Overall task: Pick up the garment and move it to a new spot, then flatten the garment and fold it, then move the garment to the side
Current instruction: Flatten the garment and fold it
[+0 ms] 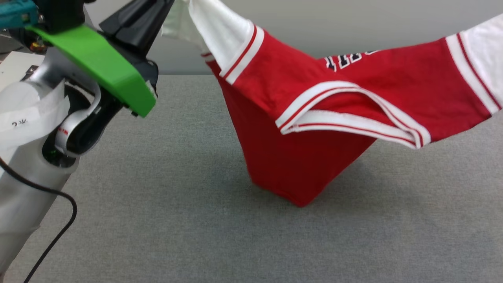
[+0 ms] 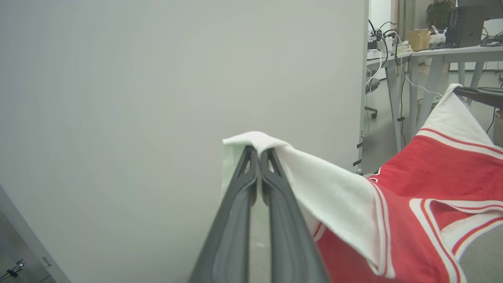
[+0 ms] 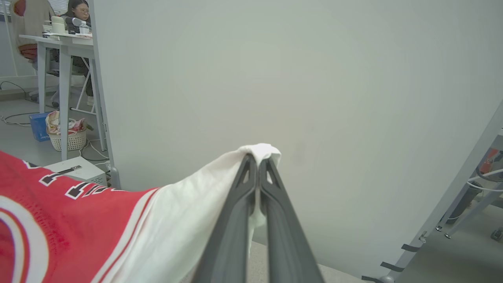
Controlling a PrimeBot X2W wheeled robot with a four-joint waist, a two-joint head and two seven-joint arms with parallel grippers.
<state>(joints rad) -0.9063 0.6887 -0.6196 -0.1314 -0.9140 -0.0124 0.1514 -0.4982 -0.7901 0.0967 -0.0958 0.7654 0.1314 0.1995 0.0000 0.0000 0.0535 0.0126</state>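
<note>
**Garment strung between two pinched sleeves, ready to be laid down**

The garment (image 1: 298, 157) is held in the air over the grey table (image 1: 157, 204), stretched between the two arms. The left gripper (image 2: 257, 151) is pressed together on the tip of the left white sleeve (image 1: 220, 31), with cloth folded over its ends. The right gripper (image 3: 257, 159) is pinched in the same way on the right white sleeve (image 1: 483, 55). Between them the red body sags to a point low over the middle of the table; whether that point touches the surface cannot be told. The striped neck trim (image 1: 353, 122) is turned toward the near side, and part of the black lettering (image 1: 349, 59) shows on the far face.

The step in hand is judged to be the carry to a new spot, with flattening to follow. It is best done with both pinches held firm and the two grippers level and well apart, so that the shoulder line is drawn taut. The hanging hem should be set on the table first. The cloth should then be drawn away from it as the arms are lowered, so that no fold is trapped beneath. A gentle pull is advised, since only the sleeve tips are gripped and a sharp tug could slip one free. Uneven lowering would likely leave the shirt skewed.
</note>
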